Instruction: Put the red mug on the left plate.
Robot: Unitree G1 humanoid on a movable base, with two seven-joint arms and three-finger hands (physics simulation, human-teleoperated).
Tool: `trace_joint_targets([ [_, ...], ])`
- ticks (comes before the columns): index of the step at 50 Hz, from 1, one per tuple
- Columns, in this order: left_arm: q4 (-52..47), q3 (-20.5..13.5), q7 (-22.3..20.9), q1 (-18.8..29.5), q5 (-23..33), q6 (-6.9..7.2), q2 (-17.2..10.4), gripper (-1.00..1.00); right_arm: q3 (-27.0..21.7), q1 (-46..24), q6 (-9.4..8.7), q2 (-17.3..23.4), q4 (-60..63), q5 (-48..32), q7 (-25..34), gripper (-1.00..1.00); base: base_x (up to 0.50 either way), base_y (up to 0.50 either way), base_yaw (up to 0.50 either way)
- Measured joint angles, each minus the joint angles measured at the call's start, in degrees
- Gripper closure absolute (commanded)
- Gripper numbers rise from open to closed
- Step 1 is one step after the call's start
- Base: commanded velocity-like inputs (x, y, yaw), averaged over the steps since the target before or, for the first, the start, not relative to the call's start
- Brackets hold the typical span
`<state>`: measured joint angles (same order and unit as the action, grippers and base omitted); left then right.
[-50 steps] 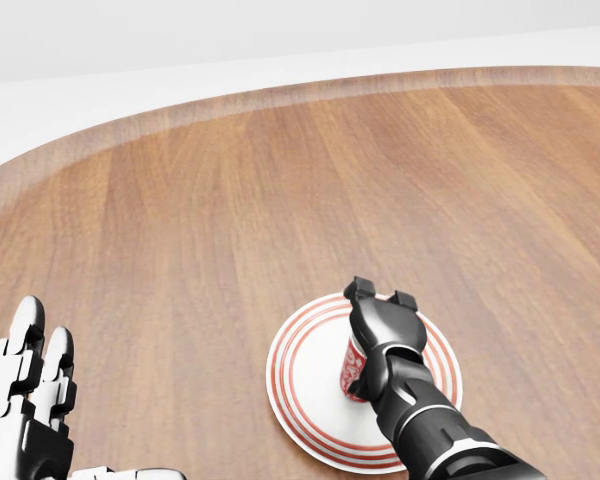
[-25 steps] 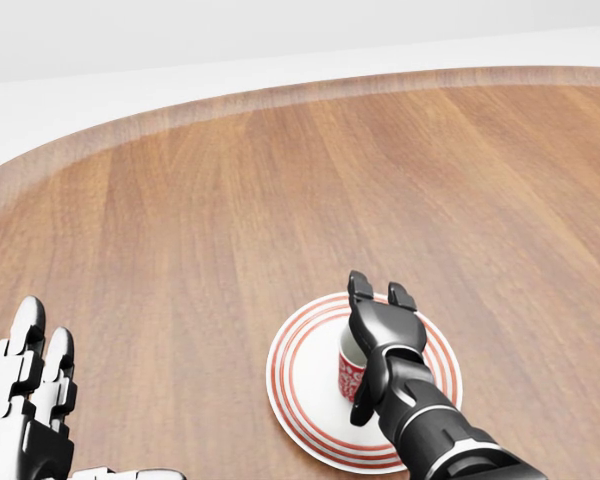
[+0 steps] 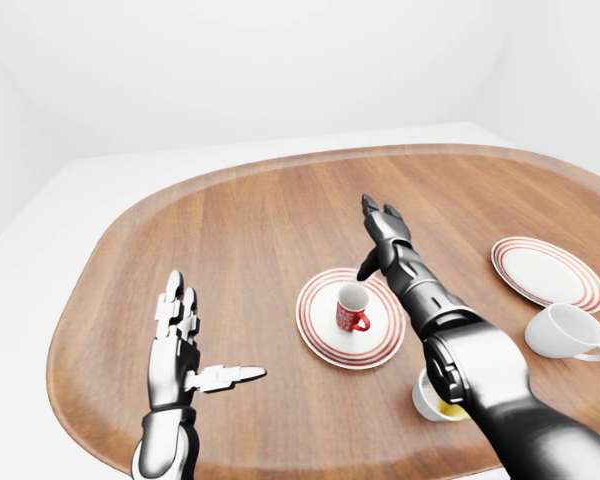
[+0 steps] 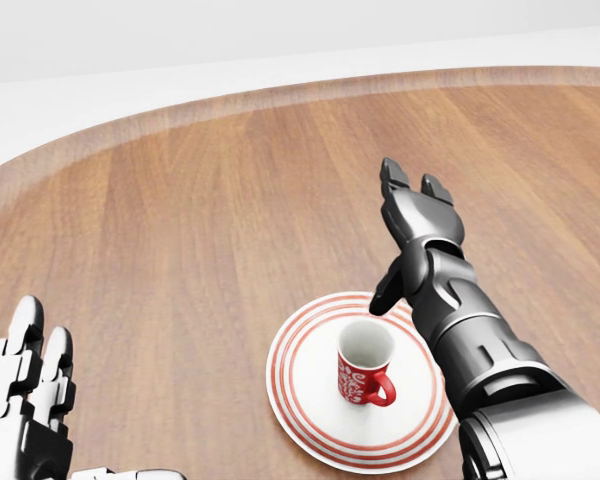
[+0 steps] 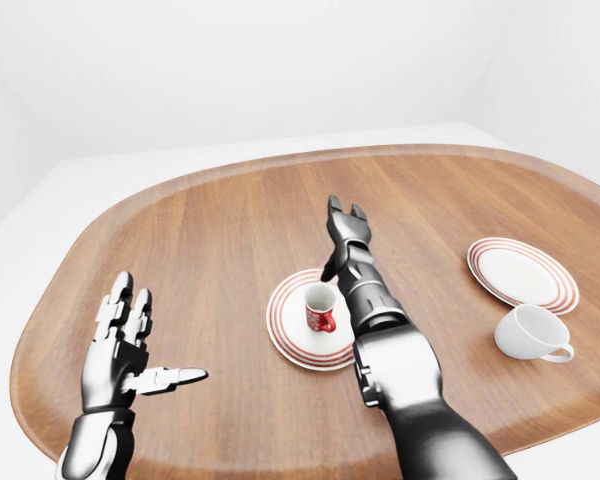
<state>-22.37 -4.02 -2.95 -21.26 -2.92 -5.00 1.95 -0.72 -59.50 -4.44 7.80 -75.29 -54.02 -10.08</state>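
The red mug (image 4: 364, 372) stands upright on the left plate (image 4: 305, 400), a white plate with red rings, low in the head view; it also shows in the left-eye view (image 3: 351, 309). My right hand (image 4: 408, 232) is open, raised above and beyond the mug, fingers spread, touching nothing. My left hand (image 3: 185, 345) is open and empty at the lower left of the left-eye view, thumb pointing right, well away from the plate.
A second red-ringed plate (image 3: 546, 272) lies at the right of the wooden table (image 3: 240, 230). A white cup (image 3: 566, 331) stands upright below it. Another white cup with yellow inside (image 3: 432, 399) sits partly hidden behind my right forearm.
My right hand has let go of the red mug and lifted up and away from it. The mug stays upright on the plate. The left hand has not moved.
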Motion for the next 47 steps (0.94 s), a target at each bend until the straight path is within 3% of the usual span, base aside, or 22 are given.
trace_joint_targets([
  [7,-0.3,0.1,0.0,-0.1,0.1,0.0,0.0,-1.0,1.1,4.1,-0.56,3.8,7.1,1.1,1.6,-1.0,0.0,0.0,0.0],
  [20,-0.8,0.5,0.3,-0.4,0.4,0.0,0.0,-1.0,-2.8,27.7,-0.56,7.7,43.0,-1.9,10.4,-1.0,0.0,0.0,0.0],
  [36,-1.1,0.5,0.2,-0.7,0.3,0.0,0.0,-1.0,-9.6,49.8,-0.56,5.5,77.6,-5.6,15.6,-1.0,0.0,0.0,0.0],
  [47,-1.2,0.4,0.1,-0.6,0.3,0.0,0.0,-1.0,-13.2,56.2,-0.56,4.0,87.2,-4.5,17.7,-1.0,0.0,0.0,0.0],
])
